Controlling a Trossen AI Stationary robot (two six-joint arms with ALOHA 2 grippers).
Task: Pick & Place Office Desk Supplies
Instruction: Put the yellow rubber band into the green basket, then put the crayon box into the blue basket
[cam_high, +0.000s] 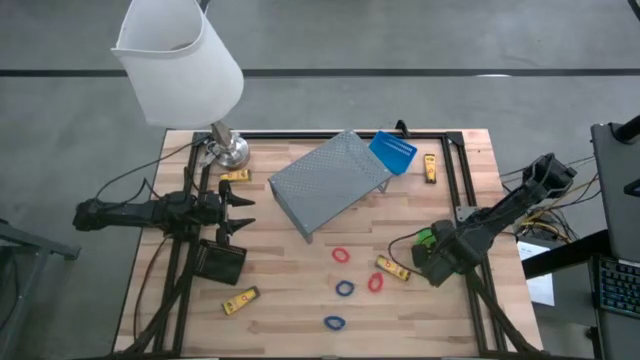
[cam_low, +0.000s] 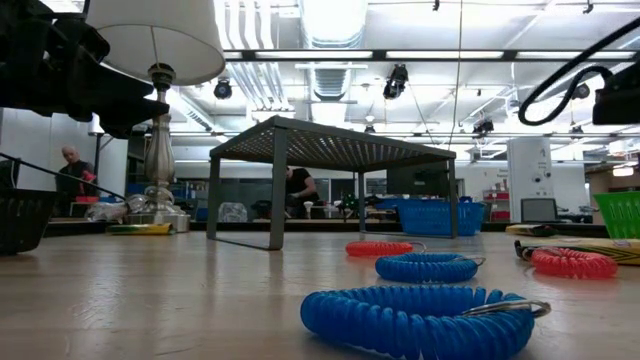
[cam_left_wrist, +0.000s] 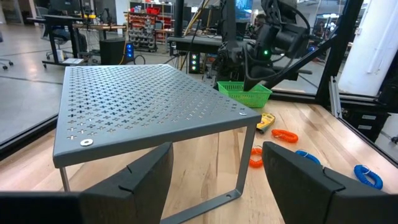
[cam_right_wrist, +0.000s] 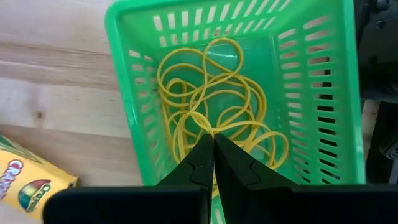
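Black plastic is showing at the table's left side, where the black bin is sitting just beside the left gripper, partly covered by the arm's frame. That gripper is hanging above the wood with its fingers spread wide and nothing between them, pointing toward the grey perforated stand. 2 yellow crayon boxes are lying on this side: 1 near the lamp base, another at the near edge. The lamp's white shade is hiding part of the far-left corner.

Right of centre, 2 red coils and 2 blue coils are lying apart on the bare wood. The blue bin is leaning against the stand's far corner, its inside hard to make out. 1 more yellow box is lying beside it, and 1 is resting just beside the green bin.

Over that bin the right gripper is reaching down, fingers pressed fully together, their tips meeting at a tangle of yellow rubber bands; whether a band is pinched, I cannot tell. From above, the gripper is covering most of the green bin.
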